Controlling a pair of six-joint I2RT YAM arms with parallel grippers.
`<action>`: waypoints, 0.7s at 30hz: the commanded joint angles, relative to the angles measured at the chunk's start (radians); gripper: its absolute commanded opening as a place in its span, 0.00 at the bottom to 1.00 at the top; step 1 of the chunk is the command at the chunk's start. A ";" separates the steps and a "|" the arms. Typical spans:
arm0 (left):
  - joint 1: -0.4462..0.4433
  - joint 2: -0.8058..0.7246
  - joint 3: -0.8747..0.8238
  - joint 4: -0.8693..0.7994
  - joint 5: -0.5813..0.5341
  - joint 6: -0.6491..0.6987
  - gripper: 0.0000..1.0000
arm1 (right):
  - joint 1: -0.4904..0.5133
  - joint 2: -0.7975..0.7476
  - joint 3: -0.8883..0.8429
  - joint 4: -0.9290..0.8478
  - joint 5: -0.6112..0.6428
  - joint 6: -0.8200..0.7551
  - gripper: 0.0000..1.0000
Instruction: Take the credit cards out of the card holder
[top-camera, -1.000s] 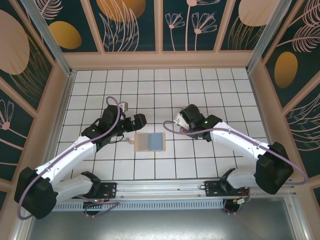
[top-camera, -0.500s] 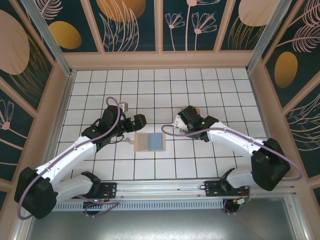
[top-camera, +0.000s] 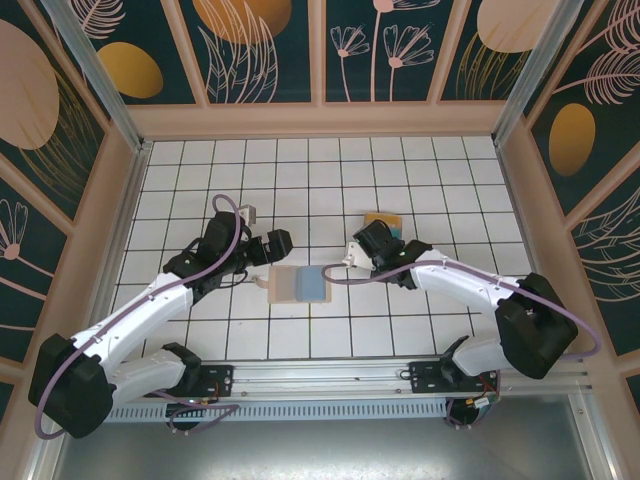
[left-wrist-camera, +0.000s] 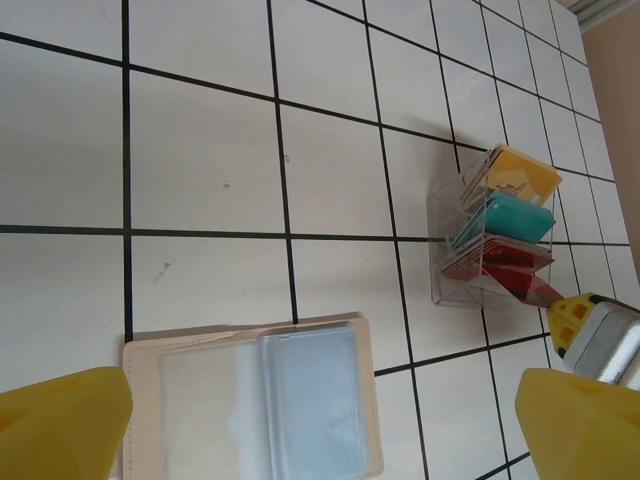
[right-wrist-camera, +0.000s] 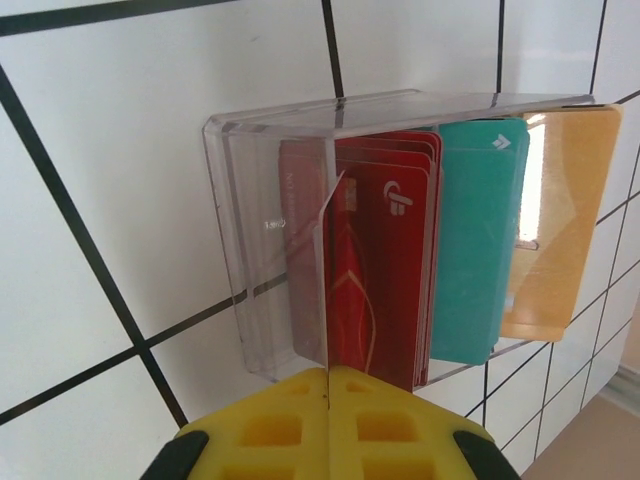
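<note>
Lowering of right tool (top-camera: 352, 252), clenched on thin red card, into clear plastic rack (top-camera: 384, 222) of red, teal and yellow credit cards (right-wrist-camera: 400, 260) near open tan leather-like card holder (top-camera: 282, 284), left tool (left-wrist-camera: 320, 440) splayed above it; likely means releasing red card in rack next.

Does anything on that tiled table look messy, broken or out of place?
Nothing broken or spilled. The card holder lies open and flat with light blue plastic sleeves in it; the red, teal and yellow cards lean unevenly in a clear box.
</note>
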 joint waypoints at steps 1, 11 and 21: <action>0.000 -0.002 -0.018 0.001 -0.006 0.004 0.98 | 0.002 -0.004 0.004 -0.004 -0.012 0.005 0.00; 0.000 -0.008 -0.021 -0.002 -0.003 -0.001 0.99 | -0.027 0.017 0.018 0.047 -0.011 0.126 0.21; 0.000 -0.001 -0.018 0.000 0.001 0.005 0.98 | -0.081 0.042 0.021 0.140 0.079 0.183 0.37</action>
